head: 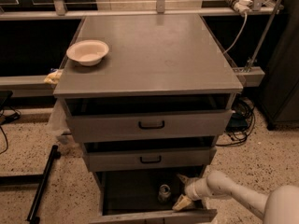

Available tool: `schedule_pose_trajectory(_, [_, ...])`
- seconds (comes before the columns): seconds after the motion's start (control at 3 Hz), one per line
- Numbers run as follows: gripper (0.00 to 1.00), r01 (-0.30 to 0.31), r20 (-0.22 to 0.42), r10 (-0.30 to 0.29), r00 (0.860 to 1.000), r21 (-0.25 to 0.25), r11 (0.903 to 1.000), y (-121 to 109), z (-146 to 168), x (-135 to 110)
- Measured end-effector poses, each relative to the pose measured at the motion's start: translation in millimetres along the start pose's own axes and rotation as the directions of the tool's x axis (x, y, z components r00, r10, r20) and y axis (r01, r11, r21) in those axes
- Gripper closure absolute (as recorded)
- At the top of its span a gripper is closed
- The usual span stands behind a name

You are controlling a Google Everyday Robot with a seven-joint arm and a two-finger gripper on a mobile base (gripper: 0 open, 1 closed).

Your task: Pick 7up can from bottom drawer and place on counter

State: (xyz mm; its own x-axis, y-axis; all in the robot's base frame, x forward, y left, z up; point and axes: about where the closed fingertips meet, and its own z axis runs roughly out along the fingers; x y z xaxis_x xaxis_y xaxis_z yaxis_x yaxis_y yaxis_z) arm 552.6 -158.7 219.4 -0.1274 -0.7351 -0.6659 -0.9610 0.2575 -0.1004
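Far to the left of the gripper (181, 191) and about at its height, a black pole (42, 183) lies slanted on the speckled floor. High above the gripper and to its left, a cream bowl (87, 52) stands near the left front corner of the counter (159, 55). The counter is the flat grey top of the cabinet, well above the gripper.

Under the counter, above the gripper, two shallow drawers are pulled out a little: the top drawer (112, 125) and, lower, the middle drawer (112, 160), each with a black handle on its front. The bottom drawer (126, 192) is open further, and the gripper is inside it, at its right side.

The 7up can (164, 193) stands upright on the dark floor of the bottom drawer, just beside the gripper on its left, with its shiny top facing up. The two fingers of the gripper are spread apart, one higher and one lower, and they point toward the can. The can is not between them; I cannot tell if a fingertip touches it.

To the right of the gripper, the white arm (233, 194) goes down to the lower right corner. Above it and further right, black cables (240, 120) lie on the floor beside the cabinet.
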Motion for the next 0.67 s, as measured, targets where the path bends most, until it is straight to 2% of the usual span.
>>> schedule_pose_trajectory(0.33, [0.15, 0.013, 0.015, -0.013, 1.000, -0.016, 0.9998, -3.2, 13.0, -1.2])
schedule_pose_trajectory(0.67, [0.30, 0.028, 0.044, -0.028, 0.999, -0.014, 0.9995, -10.0, 26.6, -5.4])
